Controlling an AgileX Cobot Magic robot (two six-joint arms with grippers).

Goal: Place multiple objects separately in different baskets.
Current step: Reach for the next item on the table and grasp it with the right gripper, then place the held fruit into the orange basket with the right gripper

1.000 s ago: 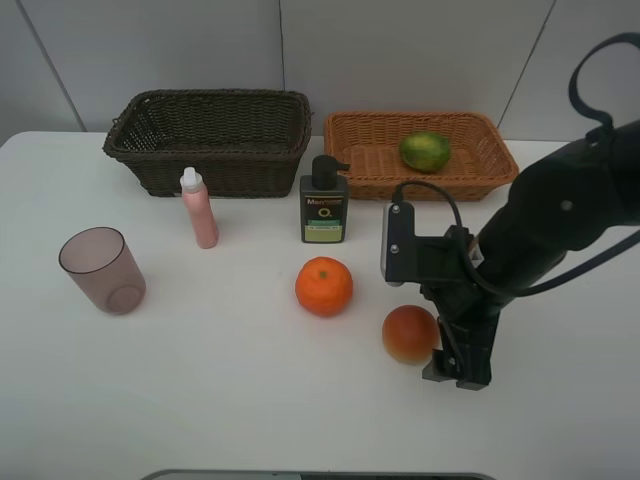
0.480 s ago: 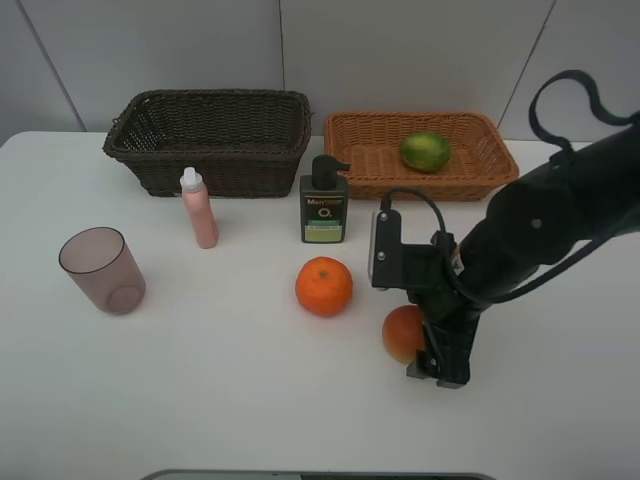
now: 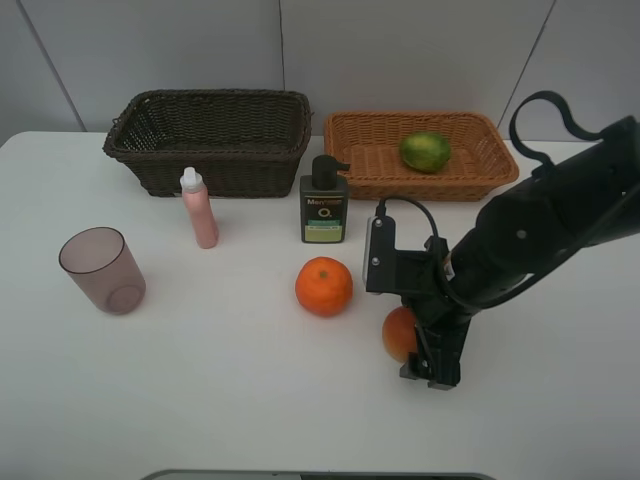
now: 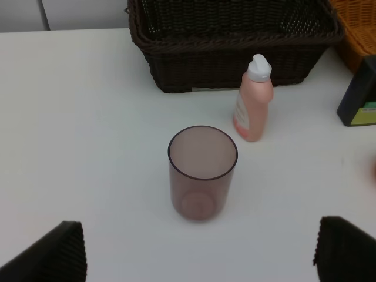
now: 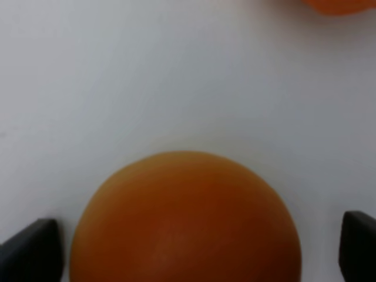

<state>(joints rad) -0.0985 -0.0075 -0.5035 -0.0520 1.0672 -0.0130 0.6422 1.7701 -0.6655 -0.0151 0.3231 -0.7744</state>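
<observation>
Your right pincer (image 3: 422, 370) has slid sideways toward the middle of the white counter (image 3: 200, 390) since a second ago. Then it stood just beside the round red-yellow fruit (image 3: 397, 333), on the outer side. Now it straddles that fruit and hides its outer half from the high camera.

The wrist view shows the fingers spread wide, one dark tip on each side of the fruit, with a strip of counter showing between each tip and the skin. Nothing is pinched. The fruit itself has not shifted; it sits on the counter in front of the round orange (image 3: 324, 286).

Your left pincer (image 4: 197, 252) is also spread, empty, hanging over the counter with the translucent pink cup (image 4: 202, 173) ahead of it.

Everything else lies as before:
- The slim pink bottle (image 3: 199, 210) and the dark green pump bottle (image 3: 324, 205) stand upright before the baskets.
- The deep dark brown wicker basket (image 3: 210, 140) holds nothing you can see.
- The shallow orange-tan wicker basket (image 3: 365, 150) holds the green fruit (image 3: 425, 152).
</observation>
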